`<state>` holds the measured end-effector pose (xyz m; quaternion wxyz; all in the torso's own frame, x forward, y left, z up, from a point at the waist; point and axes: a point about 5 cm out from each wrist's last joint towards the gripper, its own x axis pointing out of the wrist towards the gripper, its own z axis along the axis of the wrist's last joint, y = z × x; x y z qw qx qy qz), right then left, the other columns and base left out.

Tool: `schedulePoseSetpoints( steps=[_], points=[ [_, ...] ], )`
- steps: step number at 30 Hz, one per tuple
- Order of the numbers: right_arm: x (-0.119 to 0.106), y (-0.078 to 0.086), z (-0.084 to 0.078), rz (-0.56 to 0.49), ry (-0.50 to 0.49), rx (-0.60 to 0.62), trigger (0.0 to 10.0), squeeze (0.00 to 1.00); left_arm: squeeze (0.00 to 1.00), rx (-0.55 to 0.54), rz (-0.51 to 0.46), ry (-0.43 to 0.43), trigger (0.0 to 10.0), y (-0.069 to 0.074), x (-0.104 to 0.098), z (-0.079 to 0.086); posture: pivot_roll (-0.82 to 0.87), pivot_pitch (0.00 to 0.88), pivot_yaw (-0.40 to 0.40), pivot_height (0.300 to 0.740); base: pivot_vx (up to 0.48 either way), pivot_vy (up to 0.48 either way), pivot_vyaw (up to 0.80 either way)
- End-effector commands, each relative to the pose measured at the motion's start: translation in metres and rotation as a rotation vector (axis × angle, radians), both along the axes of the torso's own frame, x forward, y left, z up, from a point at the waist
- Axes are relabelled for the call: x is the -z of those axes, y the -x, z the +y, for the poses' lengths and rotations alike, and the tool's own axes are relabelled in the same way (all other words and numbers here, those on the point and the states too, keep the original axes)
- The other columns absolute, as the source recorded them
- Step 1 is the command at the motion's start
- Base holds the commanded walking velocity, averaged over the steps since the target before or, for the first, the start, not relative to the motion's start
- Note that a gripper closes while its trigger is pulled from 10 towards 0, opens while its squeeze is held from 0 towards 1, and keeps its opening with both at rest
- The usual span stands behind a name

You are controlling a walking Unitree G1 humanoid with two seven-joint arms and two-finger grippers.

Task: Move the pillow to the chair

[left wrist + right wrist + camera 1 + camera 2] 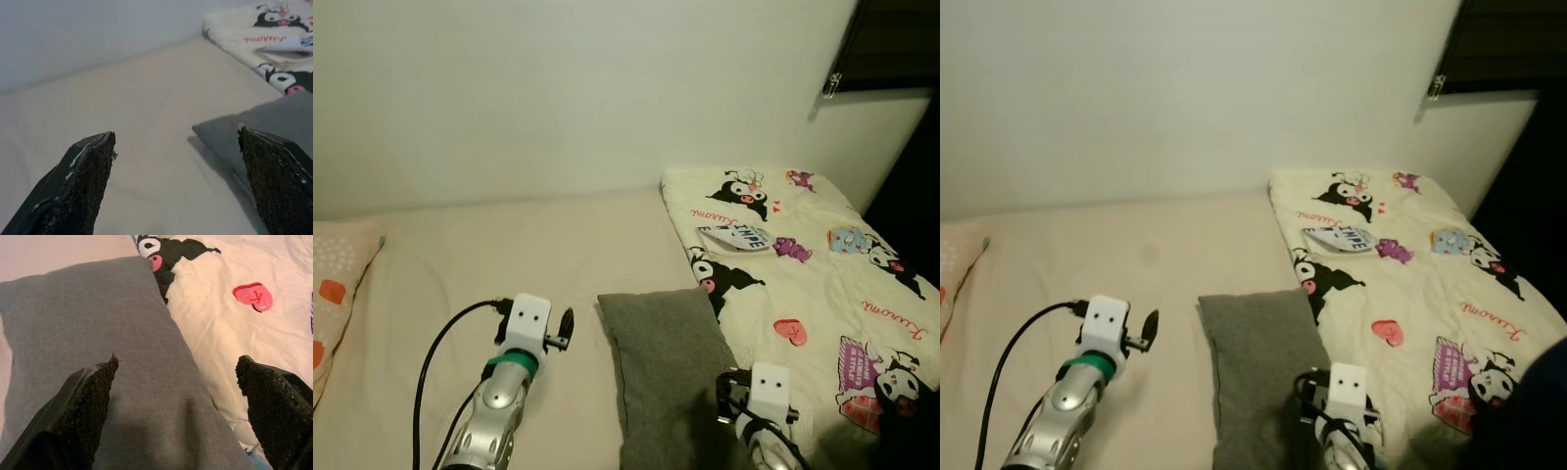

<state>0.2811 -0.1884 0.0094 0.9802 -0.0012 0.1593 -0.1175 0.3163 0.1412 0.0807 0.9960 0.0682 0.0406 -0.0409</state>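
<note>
The gray pillow (668,367) lay on the bed (509,255), its right edge against the cartoon-print blanket (803,264). The right hand (178,382) hovered over the pillow's right edge, fingers spread wide. The left hand (176,147), also open, hung over bare sheet beside the pillow's left edge, with open room toward the wall (558,88).
</note>
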Motion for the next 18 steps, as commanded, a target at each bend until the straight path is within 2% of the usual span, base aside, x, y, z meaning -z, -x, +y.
schedulePoseSetpoints(
  steps=[1, 9, 16, 18],
  points=[
    [0.0015, 0.0022, 0.0006, 0.006, 0.005, -0.008, 10.0, 0.00, 0.00, -0.016, -0.006, -0.003, 10.0, 0.0021, 0.0006, 0.0035, -0.05, 0.026, 0.054, 0.740, 0.000, 0.000, 0.00],
    [-0.0041, -0.0057, 0.0026, 0.001, 0.010, -0.048, 10.0, 0.00, 0.00, -0.026, -0.002, 0.021, 10.0, 0.0068, 0.0014, 0.0072, -0.04, 0.037, 0.035, 0.740, 0.000, 0.000, 0.00],
    [-0.0035, -0.0036, 0.0014, 0.003, 0.013, -0.048, 10.0, 0.00, 0.00, -0.010, 0.001, 0.012, 10.0, 0.0066, 0.0013, 0.0051, -0.05, 0.042, 0.034, 0.740, 0.000, -0.447, 0.00],
    [-0.0028, -0.0028, 0.0008, 0.006, 0.012, -0.046, 10.0, 0.00, 0.00, -0.026, 0.002, 0.036, 10.0, 0.0050, -0.0006, 0.0056, -0.05, 0.042, 0.034, 0.740, 0.000, -0.240, 0.00]
  ],
)
